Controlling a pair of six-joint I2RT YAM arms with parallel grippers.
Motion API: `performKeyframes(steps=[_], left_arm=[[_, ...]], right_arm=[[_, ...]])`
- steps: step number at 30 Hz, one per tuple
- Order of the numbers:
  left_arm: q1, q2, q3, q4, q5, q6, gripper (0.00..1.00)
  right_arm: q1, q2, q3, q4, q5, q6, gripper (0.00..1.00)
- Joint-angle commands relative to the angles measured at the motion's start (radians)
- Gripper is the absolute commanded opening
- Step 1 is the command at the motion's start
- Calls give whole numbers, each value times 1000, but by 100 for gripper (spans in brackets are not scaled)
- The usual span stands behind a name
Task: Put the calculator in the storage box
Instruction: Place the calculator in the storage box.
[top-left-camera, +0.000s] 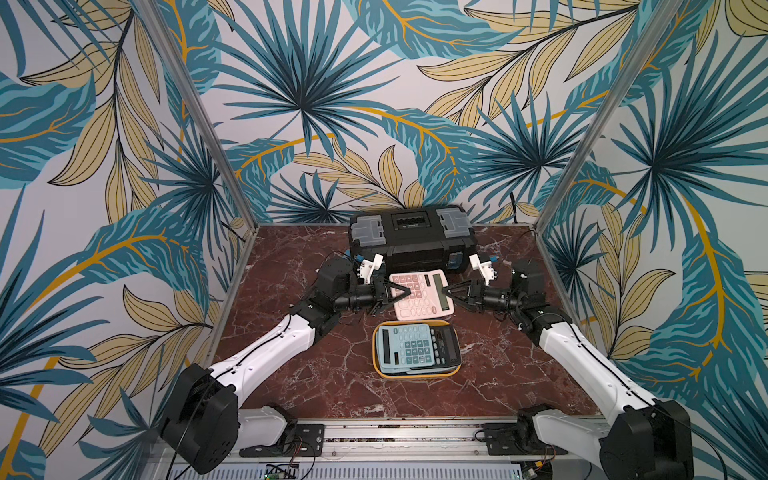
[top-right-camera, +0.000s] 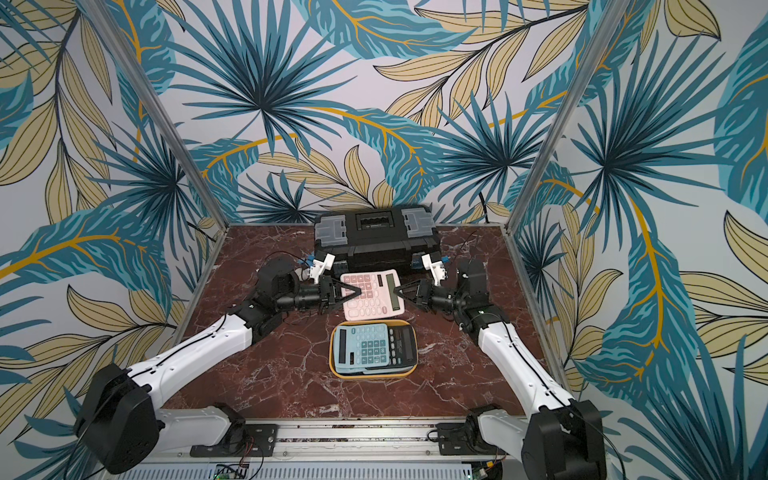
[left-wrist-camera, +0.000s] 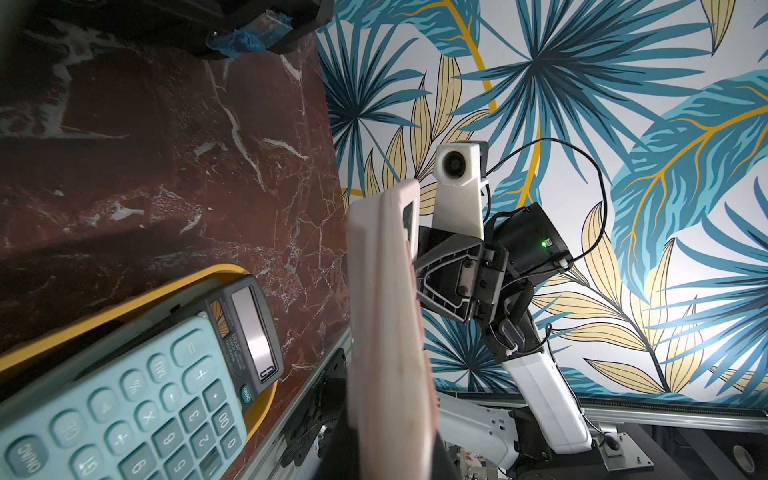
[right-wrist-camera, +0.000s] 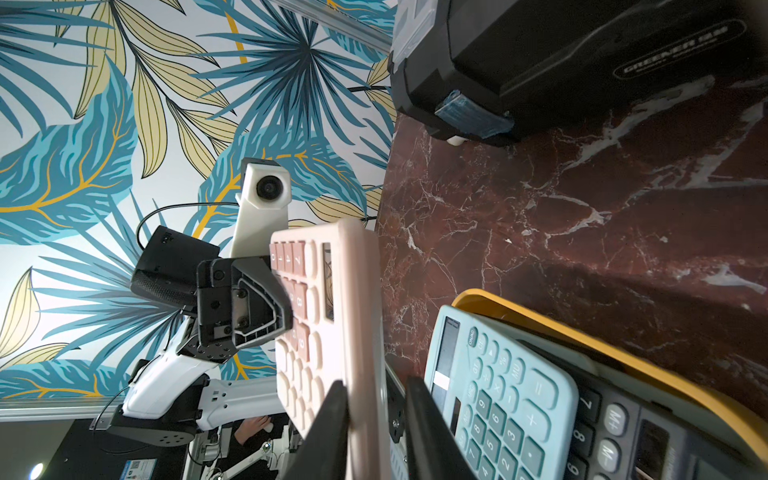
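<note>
Calculator (top-left-camera: 420, 297), pink, keys up: held by its left and right edges just beyond the far rim of the storage box (top-left-camera: 417, 376), on the near side of the toolbox (top-left-camera: 411, 241); not in the box. Clearance above the tabletop (top-left-camera: 311, 374) is hard to judge.

Grip: left tool (top-left-camera: 405, 291) clamped on the left edge, hiding some keys. The right tool (top-left-camera: 444, 291) straddles the right edge. A slit shows beside one finger in the right wrist view, so its hold cannot be told.

Box contents: blue calculator (top-left-camera: 405, 347) over black calculator (top-left-camera: 446, 347), the latter mostly covered.

Arms: both reach from the near rail, forearms turned inward, tools level, pointing at each other.
</note>
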Motion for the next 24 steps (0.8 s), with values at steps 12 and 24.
performKeyframes(steps=[12,24], left_arm=[[-7,2,-9,10,21,35,63],[-5,-74,66,-319,-147,230,100]], right_arm=[[-4,-22,-26,-53,10,-42,0],[-37,-65,-73,-116,17,-73,0]])
